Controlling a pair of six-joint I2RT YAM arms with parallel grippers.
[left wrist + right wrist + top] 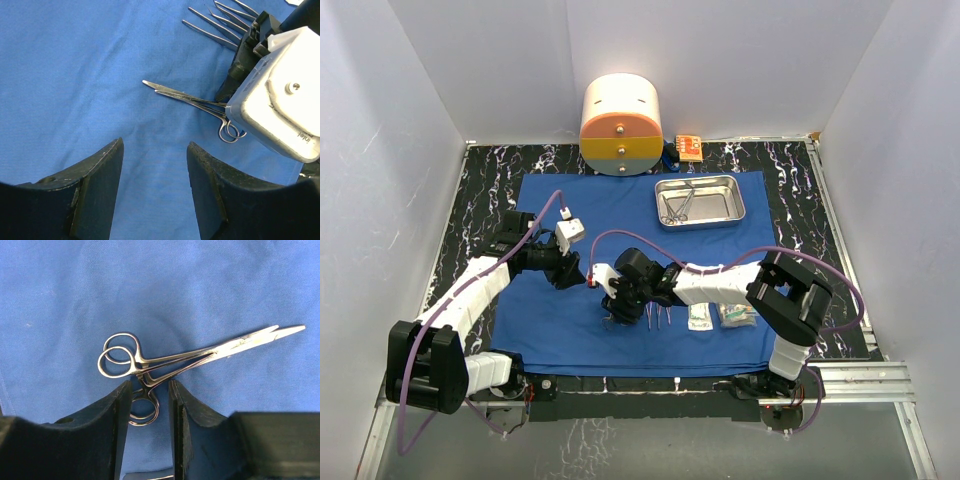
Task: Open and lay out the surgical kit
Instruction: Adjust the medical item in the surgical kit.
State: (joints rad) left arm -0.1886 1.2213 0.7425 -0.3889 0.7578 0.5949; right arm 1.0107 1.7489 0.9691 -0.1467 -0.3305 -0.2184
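The royal-blue cloth (570, 200) lies spread flat on the table. At its far right stands the steel tray (738, 205) with scissors (678, 205) inside. Ring-handled forceps (200, 355) lie overlapped on the cloth, tips pointing right in the right wrist view. My right gripper (150, 385) hangs low over their handles, jaws apart, with one finger ring (145, 410) lying loose between them. My left gripper (155, 147) is open over bare cloth just short of the forceps (190, 100). A row of thin instruments (660, 318) and two clear packets (700, 318) lie near the front edge.
A round cream-and-orange drawer container (620, 125) stands behind the cloth, with a small orange box (688, 147) to its right. White walls close in three sides. The two grippers (600, 285) nearly meet at mid-cloth.
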